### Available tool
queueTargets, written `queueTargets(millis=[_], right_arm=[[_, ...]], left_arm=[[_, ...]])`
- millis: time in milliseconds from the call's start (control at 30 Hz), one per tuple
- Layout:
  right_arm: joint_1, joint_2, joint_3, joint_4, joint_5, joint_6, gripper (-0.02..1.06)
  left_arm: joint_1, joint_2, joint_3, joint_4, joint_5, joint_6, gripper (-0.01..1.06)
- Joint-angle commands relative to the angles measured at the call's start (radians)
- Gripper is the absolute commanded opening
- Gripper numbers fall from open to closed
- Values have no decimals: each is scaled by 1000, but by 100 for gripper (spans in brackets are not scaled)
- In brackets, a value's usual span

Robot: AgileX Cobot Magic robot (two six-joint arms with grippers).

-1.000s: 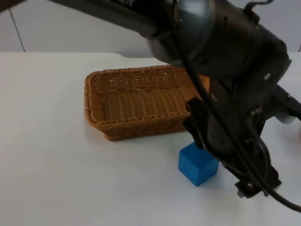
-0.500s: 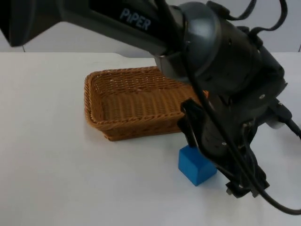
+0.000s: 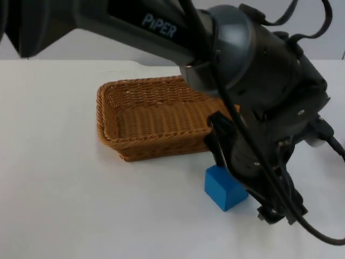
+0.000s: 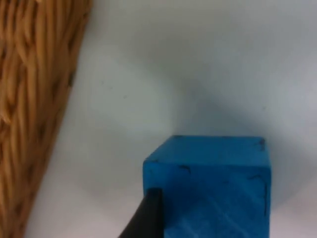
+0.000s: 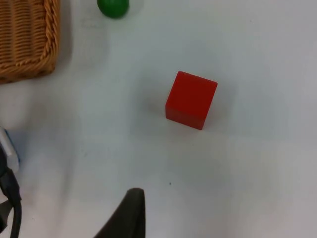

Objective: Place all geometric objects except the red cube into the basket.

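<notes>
A blue cube (image 3: 221,189) stands on the white table just in front of the wicker basket's (image 3: 156,136) near right corner. My left gripper (image 3: 245,181) is down at the cube's right side, and the arm's bulk hides the contact. The left wrist view has the blue cube (image 4: 208,188) very close, with the basket wall (image 4: 29,99) beside it. My right gripper (image 5: 132,214) waits above the table, short of a red cube (image 5: 190,99). A green ball (image 5: 113,6) lies beyond, near the basket's corner (image 5: 25,44).
The left arm (image 3: 242,70) reaches across the basket's right end and covers the table behind it. Bare white table lies left of and in front of the basket. A grey partition wall closes off the back.
The left arm has sunk a little lower and closer over the blue cube. The cube and the basket stay where they were.
</notes>
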Motion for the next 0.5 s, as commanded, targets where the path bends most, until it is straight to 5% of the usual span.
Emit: queueTargets(millis=[0, 467], right_arm=[[-7, -1, -8, 1, -3, 0, 105], [-7, -1, -8, 1, -3, 0, 105]], left_arm=[[-4, -18, 7, -40, 31, -16, 89], [-4, -41, 7, 85, 15, -58, 89]])
